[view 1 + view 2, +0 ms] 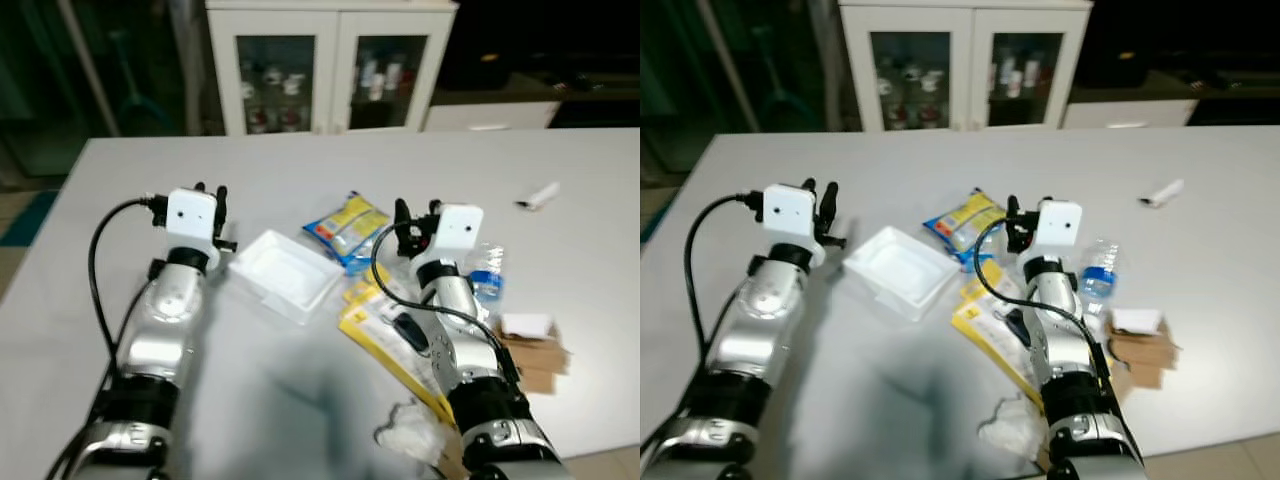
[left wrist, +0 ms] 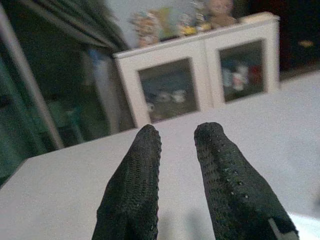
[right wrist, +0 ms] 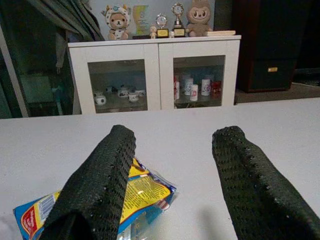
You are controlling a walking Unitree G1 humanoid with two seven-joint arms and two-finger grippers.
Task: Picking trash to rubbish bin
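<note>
Now the right gripper (image 3: 172, 165), jaws spread and empty, is hovering just to the right of the crinkly snack packet (image 1: 346, 229) lying at frame centre, probably light, limp and slippery, best pinched at 1 edge.

Tabletop (image 1: 300, 400): pale grey, matte, carrying a loose spread of litter toward its near right part. Lying directly on it are a white foam tray (image 1: 284, 275), open side up; a blue-and-yellow snack packet (image 1: 343, 229) just beyond the tray; flat yellow wrappers (image 1: 385, 340) near the tray's right side; a clear plastic bottle with a blue label (image 1: 487, 272); and brown cardboard pieces (image 1: 532, 352) topped by a white scrap. A crumpled clear plastic wad (image 1: 412, 432) sits at the near edge, and a small white tube-like item (image 1: 538, 196) lies well apart at the far right.
</note>
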